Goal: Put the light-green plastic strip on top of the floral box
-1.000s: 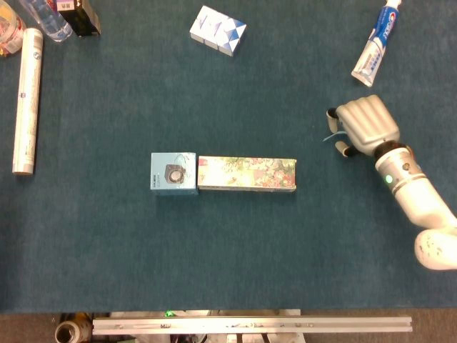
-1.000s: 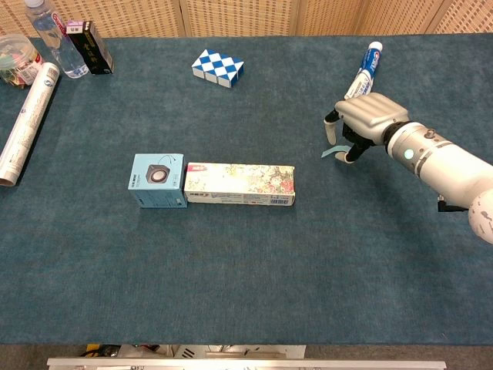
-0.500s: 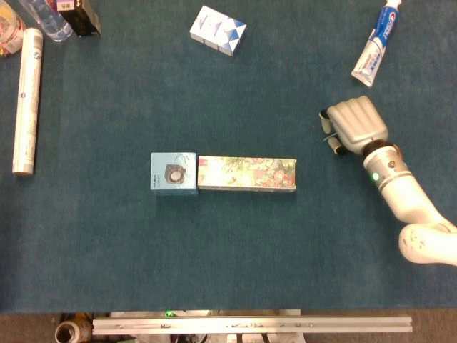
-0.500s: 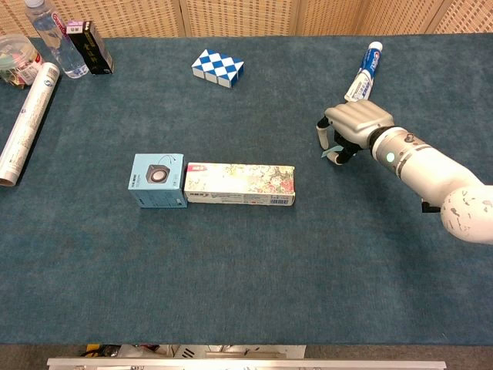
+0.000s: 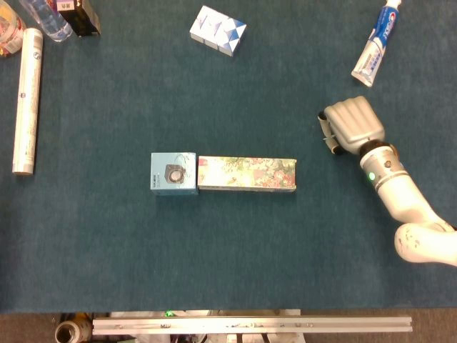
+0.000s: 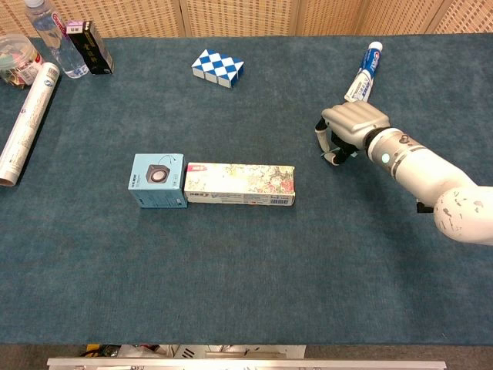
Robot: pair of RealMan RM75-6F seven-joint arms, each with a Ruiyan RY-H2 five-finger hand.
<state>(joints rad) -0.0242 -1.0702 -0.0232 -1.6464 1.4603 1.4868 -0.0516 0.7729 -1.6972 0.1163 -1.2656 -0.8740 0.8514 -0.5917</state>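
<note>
A table covered in dark teal cloth (image 6: 246, 262) is seen, backed by woven cane panels (image 6: 239, 15) in the chest view. A metal rail (image 5: 250, 325) runs along the near edge. The floral box (image 6: 239, 184), long and low with a flowered print, lies near the centre, touching a light-blue box (image 6: 156, 179). The light-green plastic strip (image 6: 333, 154) is barely visible, a pale sliver under the right hand (image 6: 348, 127), whose fingers are curled down around it; whether it is gripped cannot be told.
</note>
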